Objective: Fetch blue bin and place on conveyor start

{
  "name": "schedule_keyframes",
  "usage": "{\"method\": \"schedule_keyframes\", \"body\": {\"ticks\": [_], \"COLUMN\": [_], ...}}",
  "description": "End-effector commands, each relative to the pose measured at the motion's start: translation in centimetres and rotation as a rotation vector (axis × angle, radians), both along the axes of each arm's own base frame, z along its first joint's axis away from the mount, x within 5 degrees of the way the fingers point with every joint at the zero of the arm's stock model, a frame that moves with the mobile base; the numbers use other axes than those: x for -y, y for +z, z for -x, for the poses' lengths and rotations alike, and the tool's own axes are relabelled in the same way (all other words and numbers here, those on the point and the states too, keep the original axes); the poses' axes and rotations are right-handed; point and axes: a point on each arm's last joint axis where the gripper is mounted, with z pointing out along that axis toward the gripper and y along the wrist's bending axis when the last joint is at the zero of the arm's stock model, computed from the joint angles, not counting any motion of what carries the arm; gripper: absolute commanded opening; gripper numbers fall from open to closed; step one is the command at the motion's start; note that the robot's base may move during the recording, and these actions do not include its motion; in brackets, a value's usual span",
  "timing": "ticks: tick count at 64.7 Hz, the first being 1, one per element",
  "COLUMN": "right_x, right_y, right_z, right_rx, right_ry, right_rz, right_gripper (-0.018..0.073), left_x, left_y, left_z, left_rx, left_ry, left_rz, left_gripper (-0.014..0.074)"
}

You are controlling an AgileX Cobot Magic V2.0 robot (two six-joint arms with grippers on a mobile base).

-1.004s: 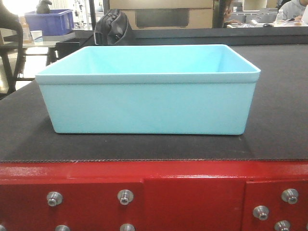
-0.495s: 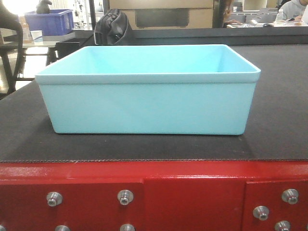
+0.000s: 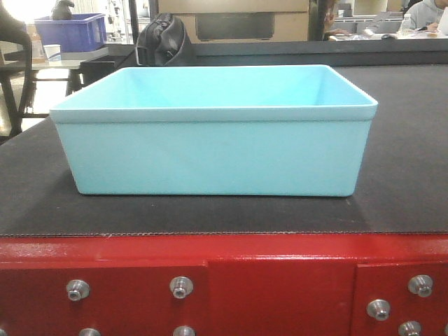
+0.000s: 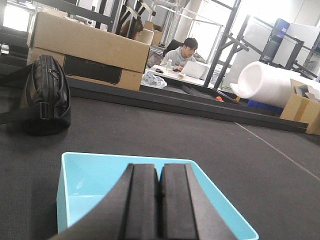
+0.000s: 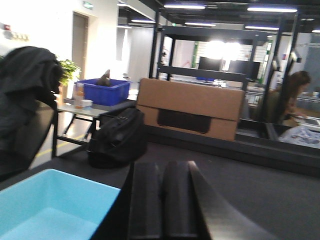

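Item: blue bin (image 3: 213,150). Light aqua tub, plain walls, thin rim, upright and empty as far as the interior shows. It fills the centre of the front view and rests flat on the dark belt.

Location: conveyor start (image 3: 224,213). The bin's near wall stands just behind the belt's front edge; the red panel (image 3: 280,280) with its silver bolts (image 3: 181,285) runs across the bottom of the frame, directly below.

Left gripper (image 4: 159,200): lower centre of the left wrist view, pads pressed together with only a thin seam between them, holding nothing. It hangs above the bin, whose open interior (image 4: 95,185) shows beneath and to either side.

Right gripper (image 5: 162,200): lower centre of the right wrist view, pads likewise closed against each other, empty. One corner of the bin (image 5: 55,202) sits at lower left of that frame, beside the gripper rather than under it.

Surroundings: black bag (image 3: 162,38) on the belt behind the bin, upper left; cardboard box (image 5: 192,107) beyond it; dark blue crate (image 3: 70,29) on a far table, upper left corner.

Step in hand, by judgement: placement looks complete, with the bin set down and neither gripper touching it. What remains calls only for lifting both arms away without brushing the rim.
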Motion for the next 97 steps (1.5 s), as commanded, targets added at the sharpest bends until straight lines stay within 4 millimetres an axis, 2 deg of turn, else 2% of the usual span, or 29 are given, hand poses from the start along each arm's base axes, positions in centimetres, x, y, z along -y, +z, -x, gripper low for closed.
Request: {"method": "schedule_keyframes", "body": {"ticks": [1, 11, 25, 42, 61, 97], "right_x": [0.7, 1.6, 1.7, 1.8, 2.1, 2.1], "right_y": [-1.3, -4.9, -10.4, -14.4, -14.6, -14.7], "right_z": [0.0, 0.5, 1.6, 2.6, 2.6, 2.6], "right_rx": [0.024, 0.005, -0.051, -0.047, -0.057, -0.067], "right_ry": [-0.083, -0.194, -0.204, -0.222, -0.271, -0.26], "right_rz": [0.009, 0.013, -0.015, -0.08, -0.08, -0.079], "right_gripper": [-0.0165, -0.0165, -0.0165, -0.0165, -0.0165, -0.0165], "left_x": [0.0, 0.0, 0.0, 0.0, -0.1, -0.1], "left_y": [0.2, 0.2, 0.2, 0.2, 0.2, 0.2], "left_z": [0.1, 0.1, 0.1, 0.1, 0.1, 0.1], "left_rx": [0.022, 0.022, 0.022, 0.022, 0.023, 0.023], "left_ry": [0.001, 0.001, 0.001, 0.001, 0.001, 0.001], "left_rz": [0.004, 0.004, 0.004, 0.004, 0.005, 0.005], "left_gripper": [-0.0111, -0.0111, -0.0111, -0.0111, -0.0111, -0.0111]}}
